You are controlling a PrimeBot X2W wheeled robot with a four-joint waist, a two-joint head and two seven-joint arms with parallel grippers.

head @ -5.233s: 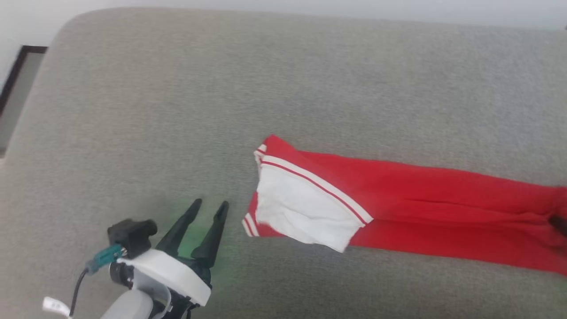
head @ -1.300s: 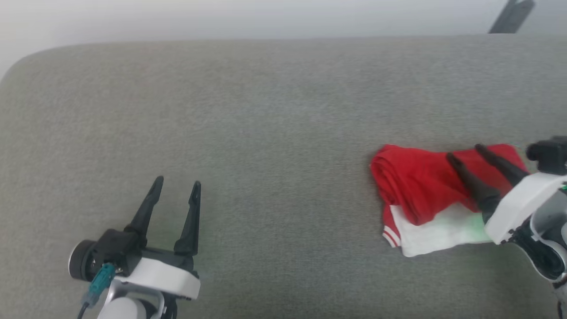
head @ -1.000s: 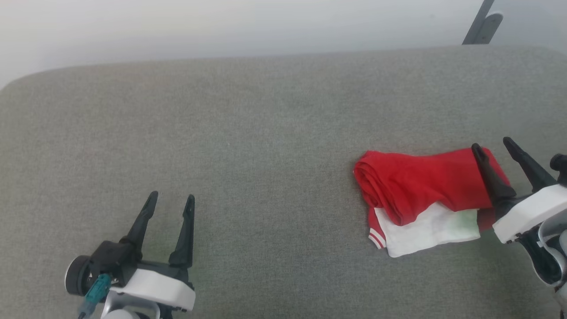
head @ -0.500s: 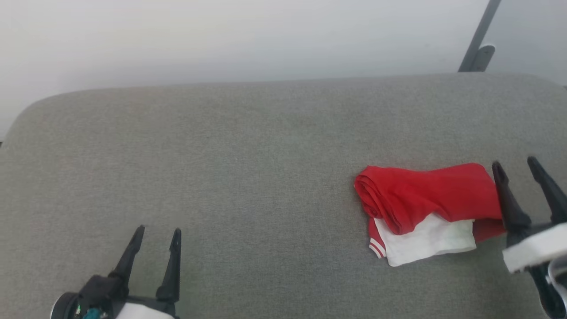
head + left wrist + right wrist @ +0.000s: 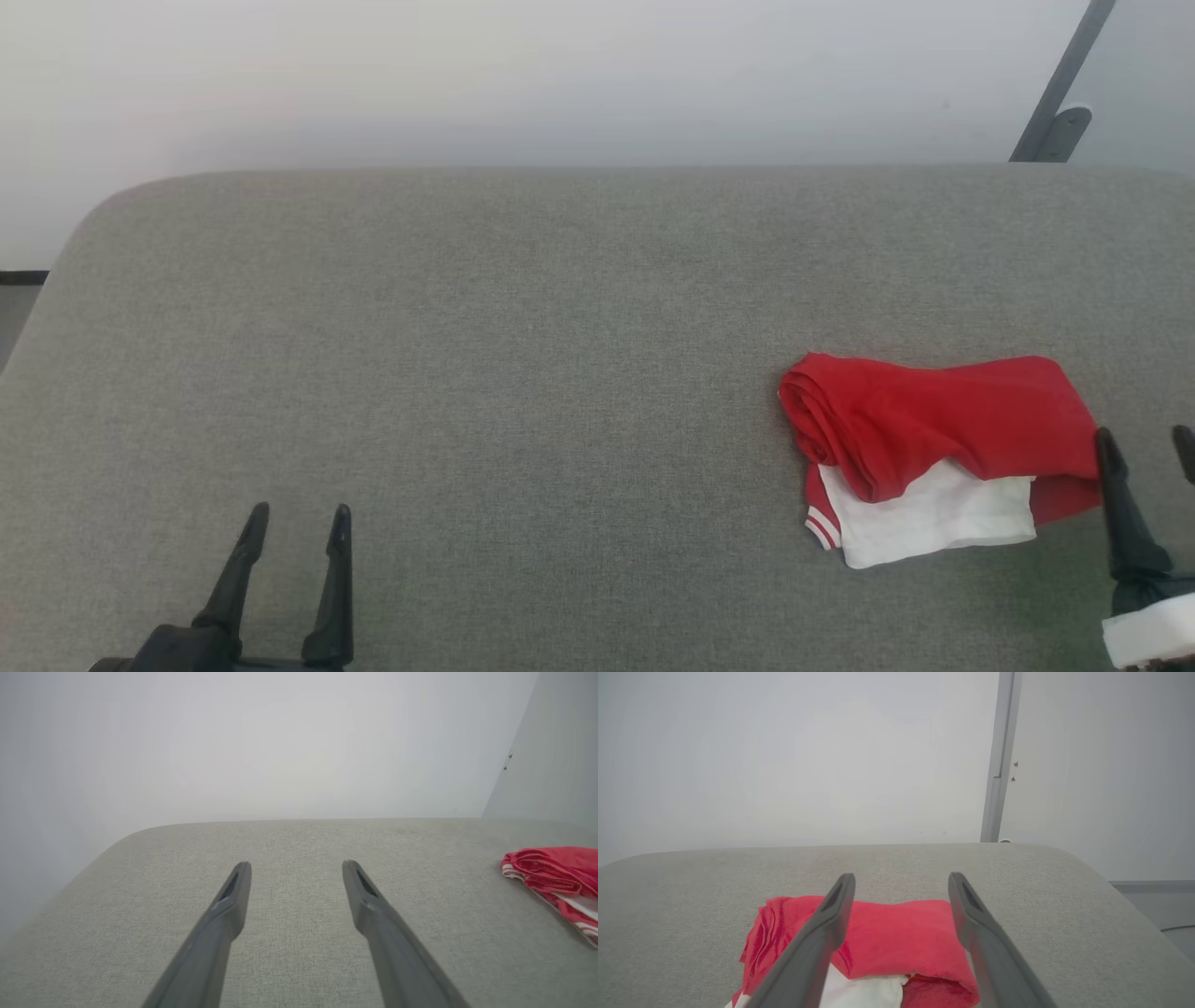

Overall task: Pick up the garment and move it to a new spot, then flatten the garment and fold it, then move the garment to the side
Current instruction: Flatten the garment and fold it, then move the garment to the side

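The garment [image 5: 934, 439] lies as a compact folded bundle at the right of the frame in the head view, on the grey fabric-covered desk [image 5: 523, 355]. It sits well clear of the desk's middle. Red layers are stacked on top with a rolled edge at their left end, and a white sleeve [image 5: 943, 518] with striped trim pokes out along the lower side. Judging from how it lies, the pick-up, the flattening, the fold and the move to the side all look done. The fold is a little rough, but little seems left beyond drawing the arms away.

The right tool [image 5: 1146, 434] is at the lower right edge of the frame, its two dark fingers spread wide and holding nothing. One fingertip stands just beside the bundle's right end; whether it brushes the cloth I cannot tell. In the right wrist view the right tool [image 5: 901, 877] frames the garment [image 5: 887, 938] between open fingers, with nothing pinched. The left tool [image 5: 299, 511] is at the lower left, equally wide, empty, over bare desk and well apart from the garment.
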